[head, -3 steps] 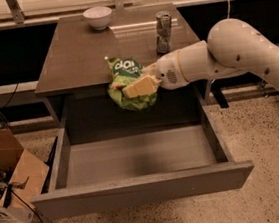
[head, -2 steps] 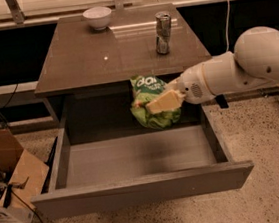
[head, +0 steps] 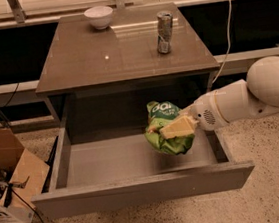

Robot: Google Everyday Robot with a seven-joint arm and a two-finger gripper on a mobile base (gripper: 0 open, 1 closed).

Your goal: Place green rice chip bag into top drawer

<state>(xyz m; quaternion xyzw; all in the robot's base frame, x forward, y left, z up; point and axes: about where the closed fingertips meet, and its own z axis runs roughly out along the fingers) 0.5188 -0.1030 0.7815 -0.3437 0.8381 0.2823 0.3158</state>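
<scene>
1. Camera view, arm: your white arm [head: 249,98] enters from the right edge and reaches left over the right side wall of the top drawer [head: 143,191].
2. Camera view, gripper: your gripper [head: 179,127] sits over the right part of the open drawer box, in front of the table's shadowed recess. Its tan fingers [head: 177,127] are clamped onto the green rice chip bag [head: 161,115].
3. Camera view, bag: the bag hangs crumpled in that grip, lettering uppermost, inside the outline of the drawer and near its right wall. You cannot tell from here whether its underside touches the drawer floor.
4. Camera view, drawer: the drawer is pulled fully forward, its flat grey front panel nearest the camera.
5. Camera view, table [head: 99,63]: on the brown top a white bowl [head: 99,16] stands at the rear, left of centre, and a silver can [head: 164,31] stands upright towards the right front, well apart from the bowl.
6. Camera view, floor: an open cardboard box [head: 10,168] lies at the left, beside the drawer's left wall.
</scene>
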